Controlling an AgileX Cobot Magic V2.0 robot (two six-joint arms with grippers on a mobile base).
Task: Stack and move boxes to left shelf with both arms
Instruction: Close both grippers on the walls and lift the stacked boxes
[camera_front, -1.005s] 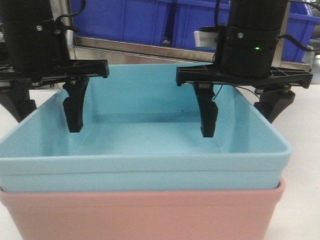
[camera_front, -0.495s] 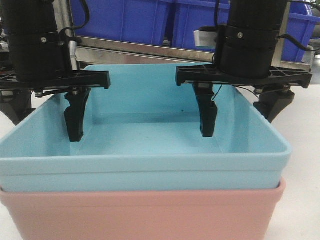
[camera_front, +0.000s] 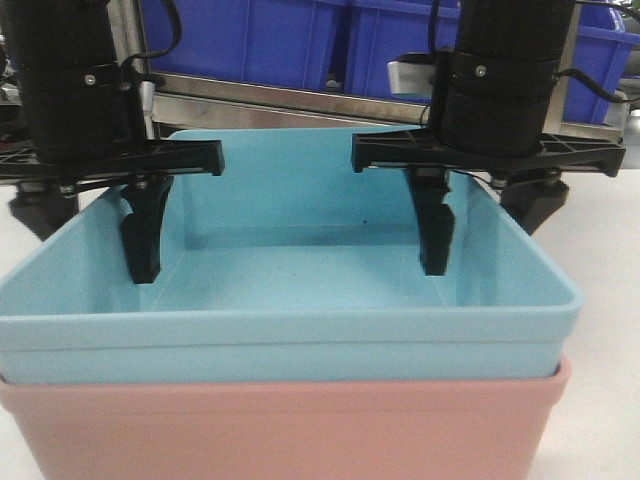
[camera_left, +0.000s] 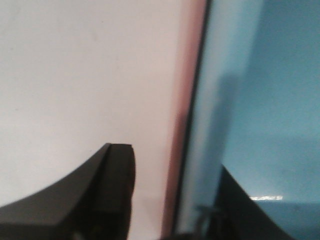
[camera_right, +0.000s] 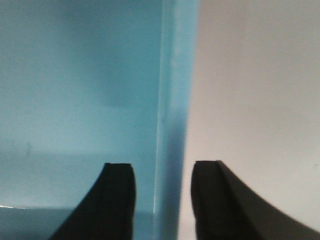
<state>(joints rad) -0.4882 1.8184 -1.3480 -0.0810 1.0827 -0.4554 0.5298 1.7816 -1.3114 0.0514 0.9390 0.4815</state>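
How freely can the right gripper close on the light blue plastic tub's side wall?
Likely yes: right gripper straddles the wall of the light blue plastic tub, one finger inside, one outside, nothing else between.

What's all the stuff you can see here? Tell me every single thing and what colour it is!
blue tub: one, light sky blue, nested inside the pink tub.
pink tub: one, salmon pink, underneath the blue tub, on the table.
dark blue bins: at least two, dark blue, at the back above the steel bar.
steel bar: one, silver, running across behind the tubs.
table: one, white, under and beside the tubs.
left gripper: one, black, open, straddling the blue tub's left wall, with one finger inside and one outside.
right gripper: one, black, open, straddling the blue tub's right wall in the same way.
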